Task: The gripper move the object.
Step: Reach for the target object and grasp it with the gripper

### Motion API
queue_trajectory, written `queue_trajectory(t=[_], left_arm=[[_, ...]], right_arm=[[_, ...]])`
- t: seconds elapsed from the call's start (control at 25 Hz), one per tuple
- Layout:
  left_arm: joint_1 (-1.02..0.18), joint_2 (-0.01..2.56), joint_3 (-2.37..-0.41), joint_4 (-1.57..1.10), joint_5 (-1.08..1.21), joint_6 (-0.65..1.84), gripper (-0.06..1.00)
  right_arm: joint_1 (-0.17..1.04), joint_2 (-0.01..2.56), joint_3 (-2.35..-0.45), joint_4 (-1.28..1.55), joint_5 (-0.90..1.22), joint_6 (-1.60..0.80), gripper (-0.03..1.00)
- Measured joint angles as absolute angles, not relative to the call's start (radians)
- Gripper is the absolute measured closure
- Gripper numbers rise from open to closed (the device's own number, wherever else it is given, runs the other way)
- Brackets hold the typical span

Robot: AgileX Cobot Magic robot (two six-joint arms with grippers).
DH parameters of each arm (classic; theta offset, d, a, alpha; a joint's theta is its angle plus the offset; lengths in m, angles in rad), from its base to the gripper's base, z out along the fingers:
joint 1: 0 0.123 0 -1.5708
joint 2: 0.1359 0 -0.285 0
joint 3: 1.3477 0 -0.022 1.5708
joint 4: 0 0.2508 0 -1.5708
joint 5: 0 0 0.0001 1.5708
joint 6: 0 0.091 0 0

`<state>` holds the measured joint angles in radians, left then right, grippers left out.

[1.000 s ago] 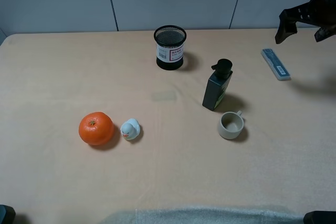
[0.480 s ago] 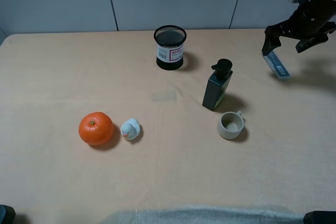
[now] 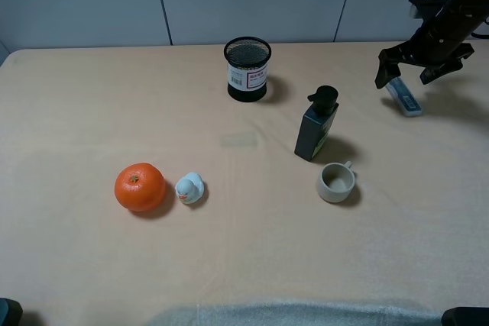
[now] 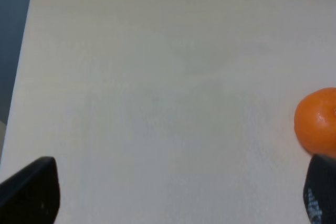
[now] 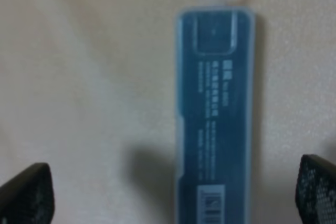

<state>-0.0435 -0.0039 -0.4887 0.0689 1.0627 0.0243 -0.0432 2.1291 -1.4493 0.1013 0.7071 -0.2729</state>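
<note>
Lowering: the right gripper (image 3: 403, 78) has been brought down from the far right corner within the last 1 second and is now set just above the case.
Case: the slim blue translucent case (image 3: 406, 100) is seen lying flat on the desk (image 3: 92, 104) near the far right edge, unmoved throughout and well apart from the pump bottle (image 3: 316, 124).
Right fingers: the fingers (image 5: 25, 196) are spread wide, 1 on each side of the case's long edges. Nothing is gripped, and the case lies nearer 1 finger than the other.
Left side: the left gripper (image 4: 173, 198) is held open over bare desk beside the orange (image 4: 317, 121), with nothing held.
Meaning: the approach is judged nearly finished. A further drop and a closing across the narrow width are judged to be needed before the case can be moved.
Risk: the case is thin and flat, so it could be missed by a pinch set too high.
</note>
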Motion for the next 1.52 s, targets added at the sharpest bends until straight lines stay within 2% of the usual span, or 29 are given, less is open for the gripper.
queue_trajectory(t=[0.36, 1.12, 1.24, 1.4, 1.52], left_arm=[[-0.043, -0.004, -0.489, 0.069, 1.063, 0.024, 0.03], [-0.043, -0.004, -0.489, 0.069, 1.063, 0.024, 0.03], [-0.043, -0.004, -0.489, 0.069, 1.063, 0.024, 0.03], [-0.043, -0.004, -0.489, 0.069, 1.063, 0.024, 0.03], [-0.043, -0.004, -0.489, 0.069, 1.063, 0.024, 0.03]], right_arm=[[-0.087, 2.153, -1.45, 0.162, 0.679, -0.335, 0.28], [-0.09, 2.209, -1.45, 0.228, 0.657, -0.384, 0.28], [-0.09, 2.209, -1.45, 0.228, 0.656, -0.384, 0.38], [-0.09, 2.209, -1.45, 0.221, 0.654, -0.377, 0.59], [-0.09, 2.209, -1.45, 0.212, 0.654, -0.376, 0.68]])
